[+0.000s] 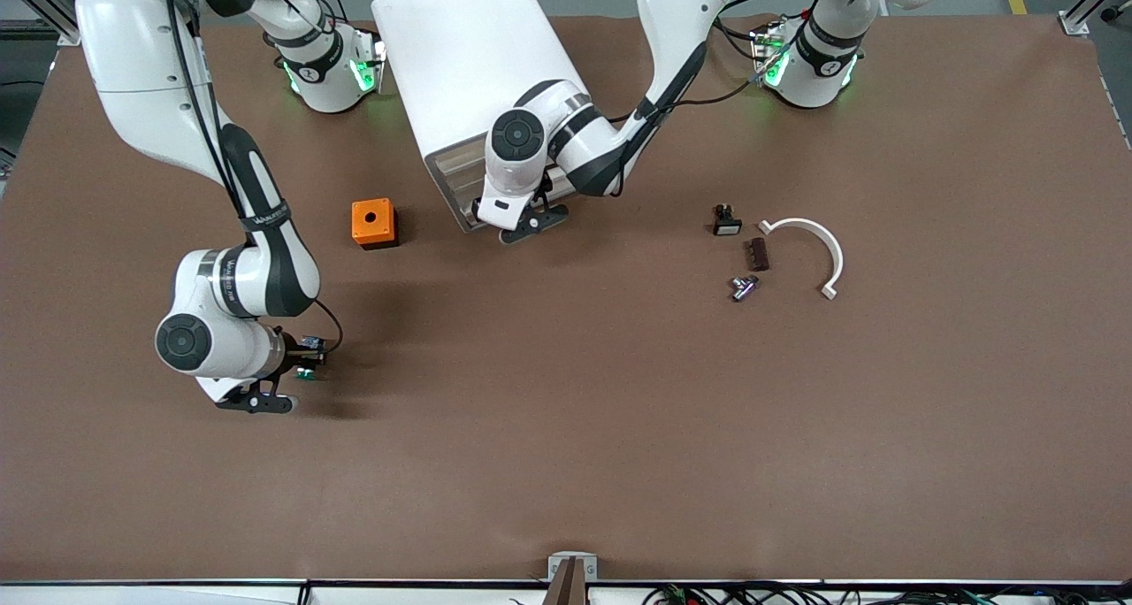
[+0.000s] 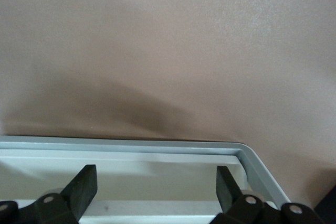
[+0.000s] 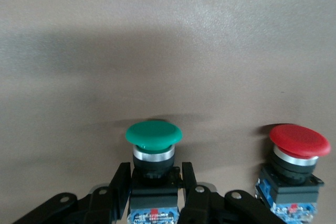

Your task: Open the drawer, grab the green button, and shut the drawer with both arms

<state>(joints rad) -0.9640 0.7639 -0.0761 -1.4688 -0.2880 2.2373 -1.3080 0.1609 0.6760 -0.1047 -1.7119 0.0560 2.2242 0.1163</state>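
The green-capped button (image 3: pixel 154 134) sits upright between the fingers of my right gripper (image 3: pixel 155 174), which is shut on its black body. In the front view this gripper (image 1: pixel 305 357) hangs low over the table at the right arm's end, with the green cap (image 1: pixel 307 374) just showing. My left gripper (image 1: pixel 522 220) is at the foot of the white cabinet (image 1: pixel 469 65), in front of its drawers. In the left wrist view its fingers (image 2: pixel 86 187) stand wide open over the drawer's rim (image 2: pixel 157 145), with nothing between them. The drawer's pale inside shows below the rim.
A red-capped button (image 3: pixel 299 142) stands close beside the held one. An orange box with a round hole (image 1: pixel 374 223) sits near the cabinet. Toward the left arm's end lie a small black part (image 1: pixel 726 220), a brown piece (image 1: pixel 758 254), a metal piece (image 1: pixel 743 287) and a white curved bracket (image 1: pixel 818 247).
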